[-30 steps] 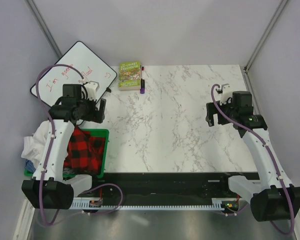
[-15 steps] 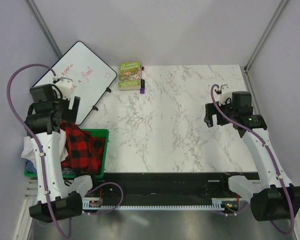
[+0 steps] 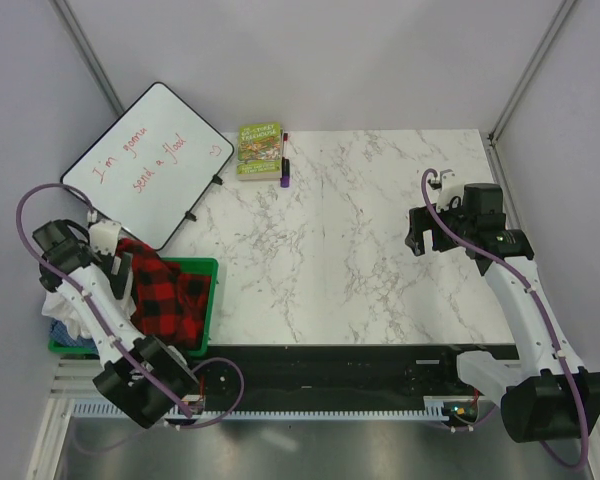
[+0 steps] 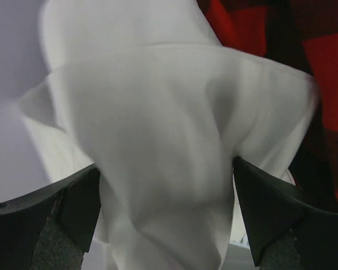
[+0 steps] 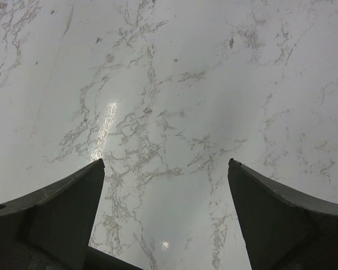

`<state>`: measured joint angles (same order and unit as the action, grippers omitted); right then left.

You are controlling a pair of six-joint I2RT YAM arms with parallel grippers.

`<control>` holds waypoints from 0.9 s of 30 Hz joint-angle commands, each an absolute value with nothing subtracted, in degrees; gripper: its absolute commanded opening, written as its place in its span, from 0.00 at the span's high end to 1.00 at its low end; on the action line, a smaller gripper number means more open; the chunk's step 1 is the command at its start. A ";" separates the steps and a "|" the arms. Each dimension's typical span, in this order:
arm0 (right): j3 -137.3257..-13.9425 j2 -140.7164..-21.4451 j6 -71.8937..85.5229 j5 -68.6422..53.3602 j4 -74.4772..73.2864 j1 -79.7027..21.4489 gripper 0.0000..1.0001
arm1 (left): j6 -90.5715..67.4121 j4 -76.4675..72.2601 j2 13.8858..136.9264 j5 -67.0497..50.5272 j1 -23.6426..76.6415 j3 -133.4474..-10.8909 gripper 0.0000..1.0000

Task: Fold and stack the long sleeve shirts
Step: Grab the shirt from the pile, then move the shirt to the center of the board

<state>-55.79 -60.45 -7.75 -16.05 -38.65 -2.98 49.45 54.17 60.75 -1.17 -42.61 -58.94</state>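
A white long sleeve shirt (image 3: 64, 300) lies bunched in the left side of a green bin (image 3: 208, 266), beside a red and black plaid shirt (image 3: 166, 292). My left gripper (image 3: 112, 272) hangs over the bin. In the left wrist view it (image 4: 166, 169) is open, with a hump of the white shirt (image 4: 158, 112) between its spread fingers and the plaid shirt (image 4: 321, 62) at the upper right. I cannot tell whether the fingers touch the cloth. My right gripper (image 3: 420, 236) is open and empty above the bare marble table (image 3: 320, 250); the right wrist view (image 5: 166, 163) shows only marble.
A whiteboard (image 3: 145, 165) with red writing leans at the back left. A green book (image 3: 259, 148) and a purple marker (image 3: 284, 170) lie at the table's far edge. Blue cloth (image 3: 56, 331) shows low in the bin. Grey walls close in both sides.
My left arm has swung left and toward the front from the table's left edge to over the bin, onto the white shirt. The right arm has barely moved.
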 commanded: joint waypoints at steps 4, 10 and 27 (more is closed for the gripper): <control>-56.34 -60.03 -8.00 -16.52 -39.11 -2.99 0.02 | 55.82 51.84 64.43 -4.38 -47.55 -57.63 0.52; -56.60 -59.85 -7.12 -17.66 -38.76 -2.99 0.02 | 44.79 71.08 63.09 -21.36 -34.44 -93.12 0.98; -62.58 -66.09 -7.21 -25.22 -42.01 6.85 0.02 | 12.40 64.98 88.51 -34.87 30.23 -131.42 0.98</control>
<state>-58.94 -65.12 -7.27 -22.04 -41.21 4.54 18.39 71.75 88.75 -25.65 27.68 -134.04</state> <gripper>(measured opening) 0.982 0.084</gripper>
